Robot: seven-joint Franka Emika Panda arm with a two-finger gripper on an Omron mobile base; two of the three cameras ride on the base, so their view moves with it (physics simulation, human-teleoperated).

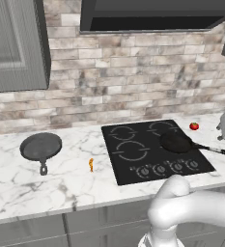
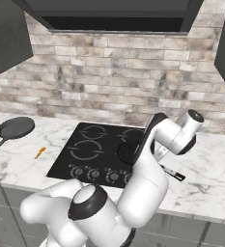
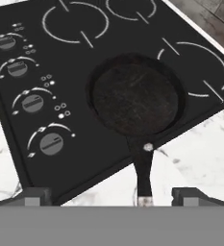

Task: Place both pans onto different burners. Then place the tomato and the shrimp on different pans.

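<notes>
Here, the black long-handled pan (image 3: 135, 98) is seen from above in the hand view: a round, shallow, matte black dish with a faintly mottled floor and a thin straight handle running off the cooktop edge over the marble. It is set on the near right burner of the glossy black cooktop (image 1: 133, 166); in the left base view the pan (image 1: 176, 142) lies at the cooktop's right side, its handle pointing right over the counter. The burners (image 3: 75, 21) are drawn as thin pale rings, and a row of round knobs (image 3: 32, 103) lines the front edge.

The dark grey skillet (image 1: 40, 146), with a short loop-ended handle, is left on the white veined marble counter (image 1: 46, 185), well to the left of the cooktop. The shrimp (image 1: 91, 165), a small curved orange piece, lies on the marble between skillet and cooktop. The tomato (image 1: 194, 126), a small red ball with a green top, sits on the counter right of the cooktop, toward the brick backsplash (image 1: 133, 82).

The gripper (image 3: 112, 197) is held above the pan's handle with its jaws spread wide, and nothing is gripped.
</notes>
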